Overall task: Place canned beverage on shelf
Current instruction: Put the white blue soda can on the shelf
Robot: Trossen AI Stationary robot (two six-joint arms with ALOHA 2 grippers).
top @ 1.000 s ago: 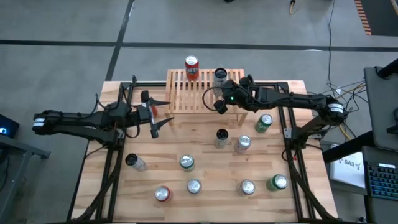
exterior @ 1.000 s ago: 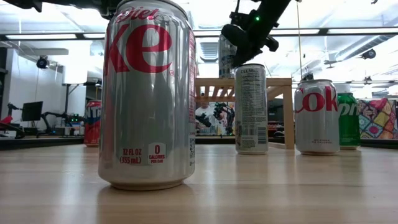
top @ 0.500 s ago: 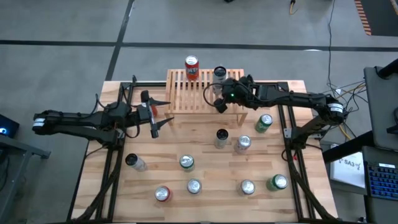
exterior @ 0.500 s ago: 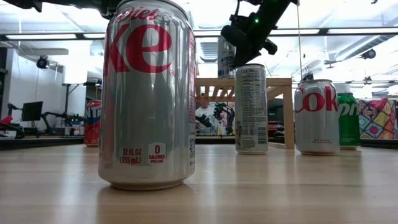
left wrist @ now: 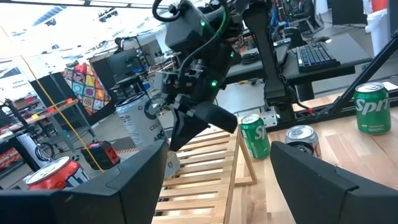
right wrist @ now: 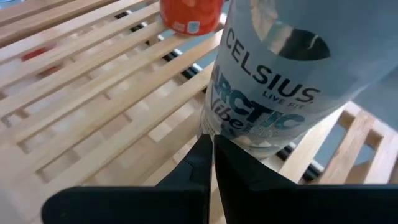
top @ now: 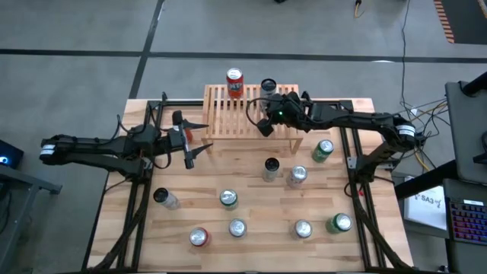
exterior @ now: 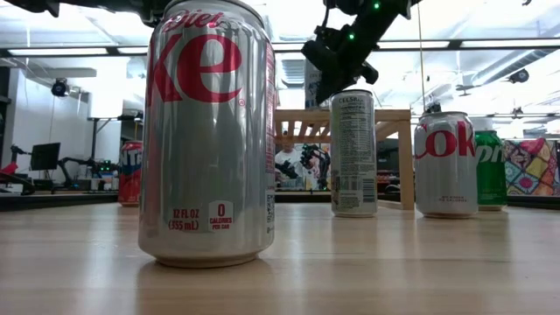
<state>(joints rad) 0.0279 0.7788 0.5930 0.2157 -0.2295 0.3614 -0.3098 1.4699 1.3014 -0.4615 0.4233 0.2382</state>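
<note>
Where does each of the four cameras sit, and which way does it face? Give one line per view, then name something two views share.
High: overhead, straight down on shelf, both arms.
Low: tabletop height, level past a Diet Coke can; right arm descends from above.
Left wrist: on left arm, toward right gripper, own fingers below.
Right wrist: over the slats, shut fingers before Celsius can.
Shared: that can in both wrist views.

The right gripper (top: 264,126), fingers closed together, has slid leftward over the shelf (top: 228,118) compared with a second ago. The pale Celsius can (top: 268,87) standing on the shelf now stands right against its fingertips, slightly farther back than before.
</note>
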